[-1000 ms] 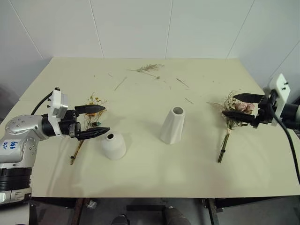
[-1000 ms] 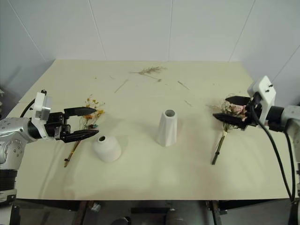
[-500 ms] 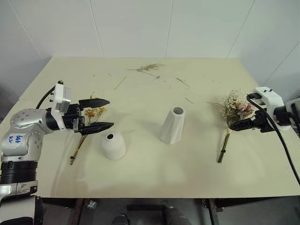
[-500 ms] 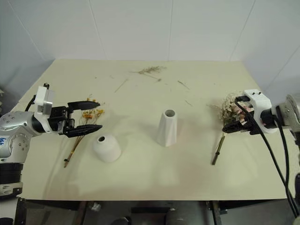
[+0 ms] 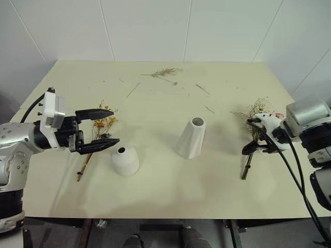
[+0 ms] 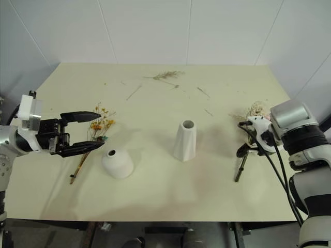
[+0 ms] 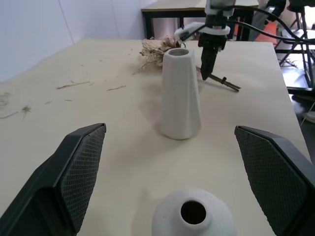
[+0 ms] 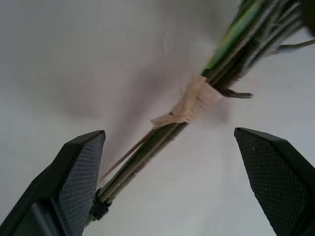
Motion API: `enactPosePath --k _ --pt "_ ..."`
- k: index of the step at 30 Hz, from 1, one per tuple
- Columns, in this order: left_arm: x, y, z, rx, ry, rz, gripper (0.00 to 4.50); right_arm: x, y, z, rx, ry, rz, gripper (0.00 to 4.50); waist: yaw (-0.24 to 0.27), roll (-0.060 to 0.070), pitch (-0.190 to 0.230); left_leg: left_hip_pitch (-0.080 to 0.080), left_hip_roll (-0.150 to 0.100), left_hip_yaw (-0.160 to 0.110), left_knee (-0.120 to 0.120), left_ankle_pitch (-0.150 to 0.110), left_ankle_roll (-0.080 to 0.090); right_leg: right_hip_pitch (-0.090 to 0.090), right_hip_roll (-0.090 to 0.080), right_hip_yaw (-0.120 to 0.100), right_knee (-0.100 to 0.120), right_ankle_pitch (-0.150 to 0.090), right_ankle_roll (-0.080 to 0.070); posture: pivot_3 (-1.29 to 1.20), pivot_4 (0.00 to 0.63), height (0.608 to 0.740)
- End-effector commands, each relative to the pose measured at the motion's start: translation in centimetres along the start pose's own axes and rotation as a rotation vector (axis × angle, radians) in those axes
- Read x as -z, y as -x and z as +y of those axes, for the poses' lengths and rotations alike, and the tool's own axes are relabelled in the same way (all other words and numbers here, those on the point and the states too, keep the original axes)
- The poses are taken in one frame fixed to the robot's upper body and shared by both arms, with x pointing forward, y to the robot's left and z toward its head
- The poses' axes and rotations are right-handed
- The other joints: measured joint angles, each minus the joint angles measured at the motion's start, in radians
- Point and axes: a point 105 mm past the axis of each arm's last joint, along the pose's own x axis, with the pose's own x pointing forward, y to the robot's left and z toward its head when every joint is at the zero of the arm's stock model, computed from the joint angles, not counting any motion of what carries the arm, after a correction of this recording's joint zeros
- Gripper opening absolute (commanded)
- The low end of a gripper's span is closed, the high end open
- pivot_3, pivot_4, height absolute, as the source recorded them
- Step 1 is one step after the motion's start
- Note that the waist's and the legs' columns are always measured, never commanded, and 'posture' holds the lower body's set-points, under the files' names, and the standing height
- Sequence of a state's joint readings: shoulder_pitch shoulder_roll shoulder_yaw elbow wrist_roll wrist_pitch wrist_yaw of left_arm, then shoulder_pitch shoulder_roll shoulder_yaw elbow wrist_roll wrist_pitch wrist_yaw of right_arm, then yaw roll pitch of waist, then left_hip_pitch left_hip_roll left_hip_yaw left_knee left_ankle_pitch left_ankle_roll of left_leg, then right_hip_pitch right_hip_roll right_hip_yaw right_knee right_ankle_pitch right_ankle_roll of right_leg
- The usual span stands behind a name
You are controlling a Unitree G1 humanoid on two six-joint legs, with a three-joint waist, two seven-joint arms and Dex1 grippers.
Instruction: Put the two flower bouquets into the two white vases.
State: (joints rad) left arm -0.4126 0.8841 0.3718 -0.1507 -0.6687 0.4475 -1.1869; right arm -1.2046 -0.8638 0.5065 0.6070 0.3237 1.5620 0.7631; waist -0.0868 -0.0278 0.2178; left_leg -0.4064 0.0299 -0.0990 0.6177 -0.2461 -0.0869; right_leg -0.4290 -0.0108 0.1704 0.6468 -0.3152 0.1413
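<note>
Both arms are clad in silver-grey rounded housings with black joint sections. Left gripper (image 5: 99, 130): two black tapered fingers with cross-hatched inner pads (image 7: 82, 173), mounted on a black body carrying a white boxy wrist module. Black cables run along both forearms. Right gripper (image 6: 247, 150): black fingers below a white wrist housing; a grey cylindrical forearm segment sits behind.

I see a pale cream bench (image 5: 155, 186). Both vases matte white: short one (image 5: 124, 160), tall one (image 5: 190, 138). Thin bouquet (image 5: 99, 127) yellow-orange; fuller bouquet (image 5: 258, 114) beige with pink, tan tape on green stems. Claw pads (image 7: 81, 169) black, cross-hatched.
</note>
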Motion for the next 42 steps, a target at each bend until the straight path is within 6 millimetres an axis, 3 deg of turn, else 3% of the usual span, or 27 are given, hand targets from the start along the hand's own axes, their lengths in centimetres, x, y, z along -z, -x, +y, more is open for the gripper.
enactPosePath --k 1,3,9,15,16,20,23,24,27,28,31,38,42 --pt "-1.0 0.6 -0.8 -0.019 -0.031 -0.009 4.5 0.1 -0.4 -0.1 0.015 -0.016 0.019 4.26 -0.001 0.0 0.0 0.0 0.0 0.0 0.0 0.0 0.0 0.0 0.0 0.0 0.0 0.0 0.0 0.0 0.15 0.74" --pt "-1.0 0.8 -0.9 -0.034 -0.031 -0.007 4.5 0.1 -0.9 0.1 0.003 -0.03 0.023 3.81 -0.001 -0.001 -0.001 0.0 0.0 0.0 0.002 0.0 0.0 0.0 0.0 0.0 0.001 0.0 0.0 0.0 0.15 0.74" --pt "-1.1 0.8 -0.6 -0.041 -0.041 -0.012 4.5 -0.4 -1.1 0.2 -0.016 -0.071 -0.001 1.85 -0.006 -0.003 -0.001 0.001 0.0 0.0 0.006 0.0 0.0 0.002 0.001 0.0 0.003 0.0 0.0 0.0 0.15 0.74" --pt "-1.1 0.0 0.0 -0.01 -0.047 -0.029 4.5 -1.0 -0.1 -0.5 -0.064 -0.114 -0.104 0.02 -0.023 -0.003 -0.001 0.001 0.0 -0.001 0.008 0.0 0.0 0.002 0.002 0.0 0.006 0.0 0.0 0.0 0.15 0.74" --pt "-1.1 -0.1 0.1 -0.005 -0.048 -0.03 4.5 -1.3 0.2 -0.5 -0.078 -0.124 -0.13 0.02 -0.025 -0.003 -0.001 0.001 0.0 0.0 0.008 0.0 0.0 0.002 0.002 0.0 0.006 0.001 0.001 0.0 0.15 0.74" --pt "-0.9 -0.4 0.7 0.006 -0.045 -0.039 4.5 -5.0 3.4 1.0 -0.275 -0.033 -0.502 0.02 -0.027 -0.001 -0.001 0.001 0.0 -0.001 0.008 0.0 0.0 0.002 0.002 0.0 0.006 0.001 0.001 0.0 0.15 0.74" --pt "-0.5 -0.6 1.2 0.008 -0.037 -0.042 4.5 -7.4 7.7 1.5 -0.371 0.005 -0.893 0.02 -0.027 -0.001 -0.001 0.001 0.0 -0.001 0.008 0.0 0.001 0.002 0.002 0.0 0.007 0.001 0.001 0.0 0.15 0.74" --pt "-0.4 -0.6 1.4 0.009 -0.036 -0.043 4.5 -7.8 9.0 1.5 -0.428 -0.025 -1.002 0.02 -0.027 -0.001 -0.001 0.001 0.0 -0.001 0.008 0.0 0.001 0.002 0.002 0.0 0.007 0.001 0.001 0.0 0.15 0.74" --pt "-0.2 -0.7 1.8 0.011 -0.034 -0.044 4.5 -8.3 11.4 0.9 -0.338 0.026 -1.233 0.02 -0.024 -0.001 -0.001 0.001 0.0 -0.001 0.008 0.0 0.001 0.002 0.002 0.0 0.007 0.001 0.001 0.0 0.15 0.74" --pt "-0.2 -0.7 2.0 0.011 -0.034 -0.044 4.5 -8.4 12.1 1.1 -0.341 0.043 -1.275 0.02 -0.023 -0.001 -0.001 0.001 0.0 -0.001 0.008 0.0 0.001 0.002 0.002 0.0 0.007 0.001 0.001 0.0 0.15 0.74" --pt "-0.1 -0.9 2.3 0.018 -0.034 -0.047 4.5 -8.4 16.9 3.2 -0.455 0.138 -1.528 0.02 -0.023 -0.001 -0.001 0.001 0.0 -0.001 0.009 0.0 0.001 0.002 0.001 0.0 0.007 0.001 0.001 0.0 0.15 0.74" --pt "-0.4 -1.3 3.0 0.029 -0.041 -0.057 4.5 -7.4 21.0 7.4 -0.641 0.308 -1.675 0.02 -0.025 -0.001 -0.001 0.001 0.0 -0.001 0.009 0.0 0.001 0.002 0.001 0.0 0.009 0.001 0.001 0.0 0.15 0.74" --pt "-0.5 -1.6 3.3 0.032 -0.046 -0.067 4.5 -6.7 21.5 9.8 -0.754 0.367 -1.632 0.02 -0.023 -0.001 -0.001 0.001 0.0 -0.002 0.009 0.0 0.001 0.002 0.001 0.0 0.01 0.001 0.001 0.0 0.15 0.74"
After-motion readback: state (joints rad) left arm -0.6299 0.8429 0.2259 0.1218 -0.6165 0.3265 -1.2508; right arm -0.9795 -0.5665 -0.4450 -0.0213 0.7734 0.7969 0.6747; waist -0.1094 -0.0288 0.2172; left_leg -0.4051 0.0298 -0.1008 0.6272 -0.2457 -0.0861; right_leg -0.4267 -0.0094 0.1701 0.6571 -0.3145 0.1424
